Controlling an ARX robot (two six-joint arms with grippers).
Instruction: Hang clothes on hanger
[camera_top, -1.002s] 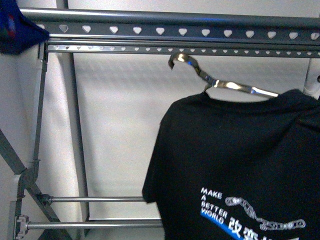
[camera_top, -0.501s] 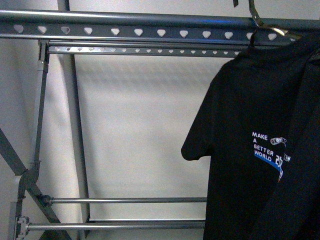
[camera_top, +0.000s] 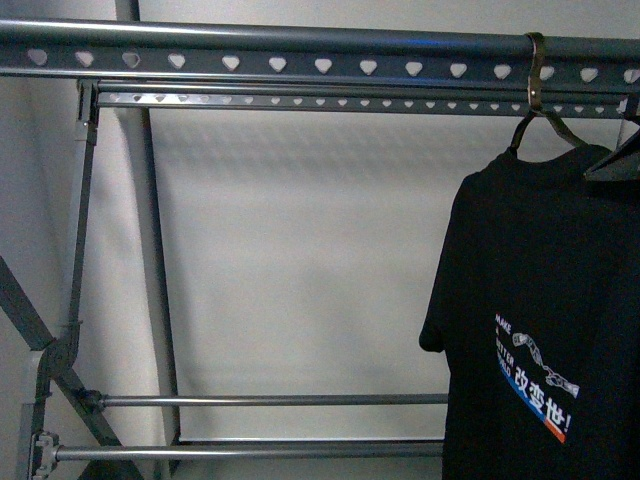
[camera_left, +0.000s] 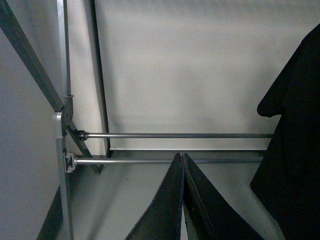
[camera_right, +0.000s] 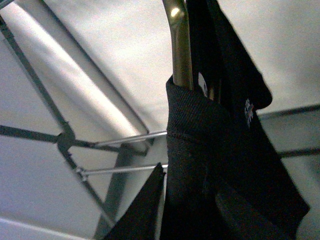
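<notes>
The clothes (camera_top: 540, 310), a black T-shirt with white lettering and a blue-white graphic, hang at the right on a shiny metal hook (camera_top: 536, 72). The hook loops over the top rail of the hanger (camera_top: 300, 62), a dark grey rack with heart-shaped holes. My right gripper (camera_right: 190, 175) is shut on the shirt's collar fabric (camera_right: 200, 130) just below the hook (camera_right: 180, 45). It shows as a dark wedge at the right edge of the front view (camera_top: 612, 160). My left gripper (camera_left: 181, 157) is shut and empty, low, left of the shirt's sleeve (camera_left: 292, 150).
The rack's thin legs (camera_top: 150, 280) and a diagonal brace (camera_top: 30, 310) stand at the left. Two thin cross rods (camera_top: 270, 400) run low across the rack and also show in the left wrist view (camera_left: 175, 135). A white wall is behind.
The shirt has moved right and dropped. Its metal hook, above the rail half a second ago, now loops over the top rail, and the shirt has turned slightly.
</notes>
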